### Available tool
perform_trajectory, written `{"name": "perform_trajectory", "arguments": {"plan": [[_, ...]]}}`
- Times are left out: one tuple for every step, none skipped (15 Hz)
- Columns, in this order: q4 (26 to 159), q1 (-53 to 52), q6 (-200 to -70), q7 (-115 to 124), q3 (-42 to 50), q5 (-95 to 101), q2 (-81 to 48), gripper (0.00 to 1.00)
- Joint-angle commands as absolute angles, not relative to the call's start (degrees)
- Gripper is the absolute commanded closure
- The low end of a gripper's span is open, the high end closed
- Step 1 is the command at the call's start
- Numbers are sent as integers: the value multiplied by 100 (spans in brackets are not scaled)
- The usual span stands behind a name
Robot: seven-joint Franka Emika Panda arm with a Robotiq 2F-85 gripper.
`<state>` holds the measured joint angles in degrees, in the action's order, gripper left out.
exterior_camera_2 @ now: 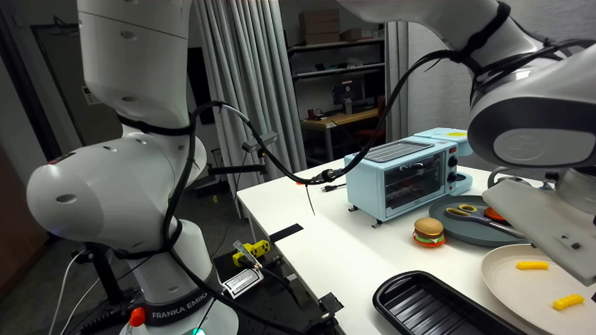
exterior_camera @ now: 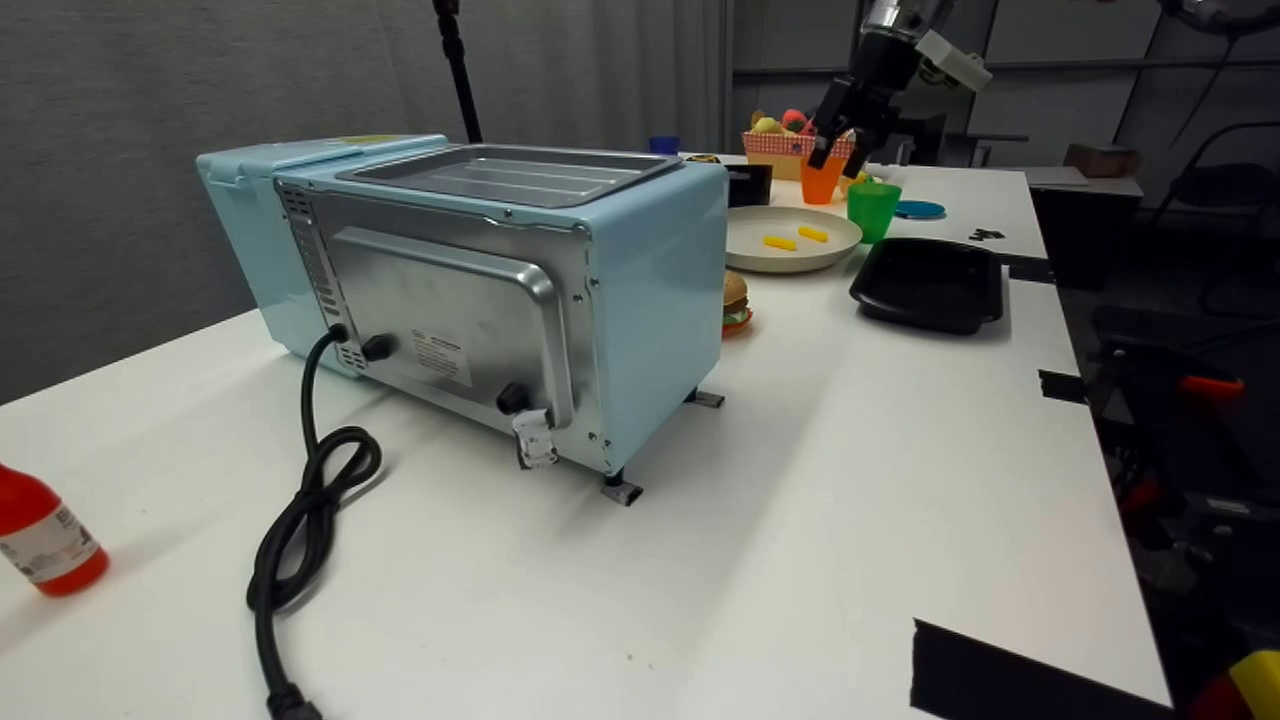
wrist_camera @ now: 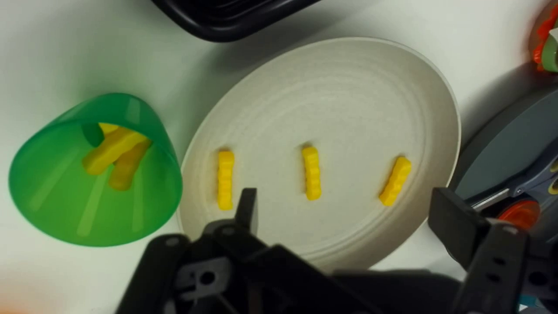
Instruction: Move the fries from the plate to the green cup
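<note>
The gripper (wrist_camera: 344, 198) is wide open and it holds nothing. In the wrist view, the plate (wrist_camera: 348, 109) lies ahead of it, bearing three fries (wrist_camera: 312, 173). To the left of the gripper there stands the cup (wrist_camera: 98, 203), with other fries (wrist_camera: 114, 148) inside.

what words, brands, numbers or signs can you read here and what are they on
"FRANKA EMIKA" on the robot's base
Too small or blurred to read:
label on the red bottle
rear label on the toaster oven
white label by the robot's base
small sign in the background
</note>
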<state>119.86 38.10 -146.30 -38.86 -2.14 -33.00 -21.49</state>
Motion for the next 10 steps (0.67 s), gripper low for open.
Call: {"name": "perform_trajectory", "arguments": {"plan": [[11969, 3637, -14585, -3930, -33, -3381, -2145, 0], [11969, 3637, -14585, -3930, -33, -3381, -2145, 0], [11968, 3637, -14585, -3930, -33, -3381, -2145, 0], [11968, 3637, -14585, -3930, -33, -3381, -2145, 0], [11945, 3607, -14592, -3883, -24, -3369, -2160, 0], [11924, 3548, -14582, -3809, 9, -3306, -2169, 0], [11911, 3497, -14591, -3763, 31, -3274, -2179, 0], [11899, 3417, -14602, -3702, 61, -3212, -2192, 0], [11886, 3352, -14644, -3702, 73, -3214, -2208, 0], [11866, 3245, -14693, -3643, 104, -3166, -2234, 0]]}}
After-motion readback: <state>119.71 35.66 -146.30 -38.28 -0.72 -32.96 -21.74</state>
